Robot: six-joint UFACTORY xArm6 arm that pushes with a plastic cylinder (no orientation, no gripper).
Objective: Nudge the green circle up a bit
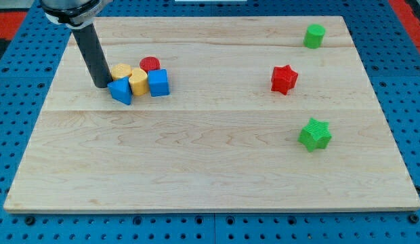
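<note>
So not much seems to be done on this one yet. The green circle is parked way up in the view's top right corner of the wooden board, close to the top edge, and nothing is touching it. My tip is found all the way over on the view's left, pressed right up beside a little cluster of blocks: a blue triangle-ish block just beside the tip, a yellow block behind it, another yellow block in the middle, a blue cube on the view's right of that, and a red circle tucked at the back.

No claw is fitted here at all, just a plain dark rod, so there's nothing to be called apart or together.

Also on the board: a red star and a green star, both well apart from the tip and sitting below the green circle.

Judging from this, basically the whole job is left: the tip has to be brought across the board, placed below the green circle, and a short push toward the view's top given. Not much room is left up there, so a gentle nudge is called for
</note>
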